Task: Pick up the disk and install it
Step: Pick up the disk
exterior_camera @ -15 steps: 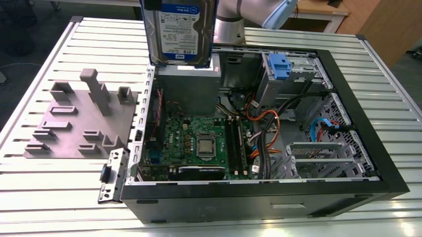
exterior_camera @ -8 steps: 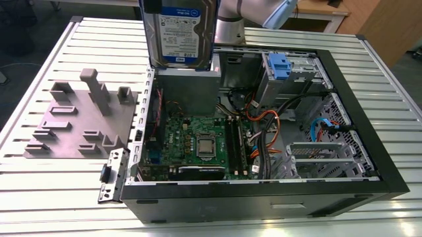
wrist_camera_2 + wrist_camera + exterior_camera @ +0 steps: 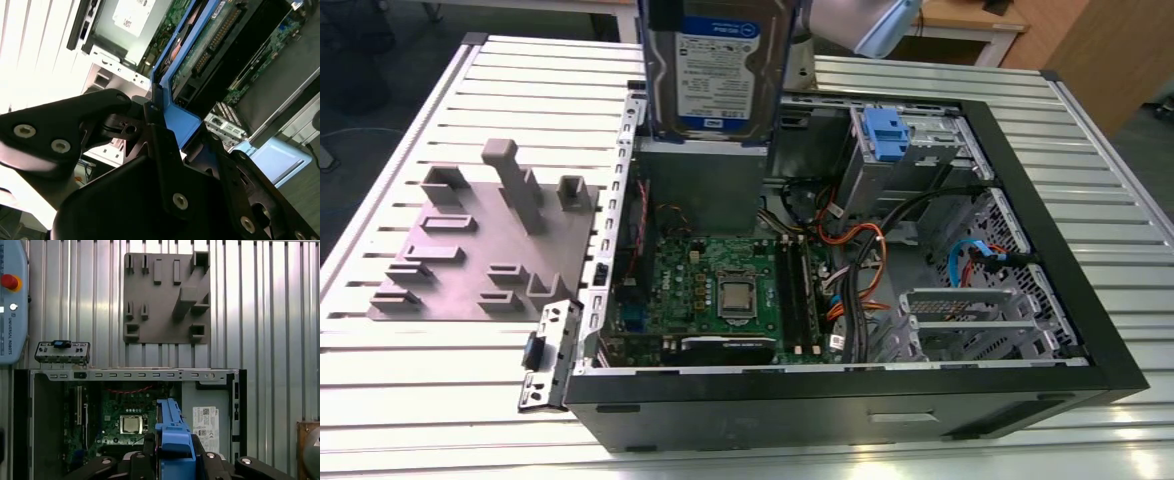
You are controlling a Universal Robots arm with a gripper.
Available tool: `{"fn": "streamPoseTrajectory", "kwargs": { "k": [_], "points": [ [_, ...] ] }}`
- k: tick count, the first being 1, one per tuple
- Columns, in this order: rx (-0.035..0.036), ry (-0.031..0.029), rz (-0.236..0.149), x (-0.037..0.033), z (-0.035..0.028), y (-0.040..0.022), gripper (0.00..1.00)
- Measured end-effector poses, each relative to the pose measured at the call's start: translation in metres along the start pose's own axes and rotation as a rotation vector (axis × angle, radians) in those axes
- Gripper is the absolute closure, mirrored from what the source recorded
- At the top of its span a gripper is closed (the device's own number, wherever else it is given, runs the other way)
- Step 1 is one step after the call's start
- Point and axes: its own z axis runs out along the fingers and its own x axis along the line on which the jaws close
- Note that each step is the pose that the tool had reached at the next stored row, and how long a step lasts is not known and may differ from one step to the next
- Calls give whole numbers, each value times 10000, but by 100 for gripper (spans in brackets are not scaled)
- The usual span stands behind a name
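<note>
Black fingers (image 3: 158, 142) of the gripper (image 3: 172, 454) are clamped on the blue carrier frame (image 3: 171, 432) of the disk (image 3: 716, 62) — in both wrist views a finger lies tight against each side of the frame's end. At the top centre of the exterior view the disk hangs upright, with its white label and blue band facing the camera. It is over the open computer case (image 3: 854, 415), which lies on its side on the slatted aluminium table (image 3: 427, 400). The disk's lower edge sits just above the grey metal box (image 3: 700, 185) in the upper left corner of the case; whether the two touch I cannot tell. Below that box in the frame lies the green motherboard (image 3: 674, 275) with its square processor (image 3: 736, 297), and orange cables (image 3: 854, 240) run past its right side. A bare blue bracket (image 3: 886, 133) sits in the drive cage at the case's upper right, well apart from the disk. On the exterior view's left, beside the case, a grey fixture plate (image 3: 467, 250) with upright pegs and slots rests on the table. In the second wrist view the disk's underside shows its green circuit board (image 3: 210, 45) — tilted above the case's interior.
</note>
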Motion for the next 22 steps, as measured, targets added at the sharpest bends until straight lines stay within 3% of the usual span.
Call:
{"fn": "streamPoseTrajectory", "kwargs": {
  "k": [3, 5, 13, 15, 22],
  "points": [
    [0, 0, 0, 9, -3, -132, 63],
    [0, 0, -1, 23, -4, -187, 63],
    [0, -1, 0, 228, 0, -234, 63],
    [0, -1, 1, 252, 2, -271, 63],
    [0, 0, 0, 299, 7, -554, 63]
  ]
}}
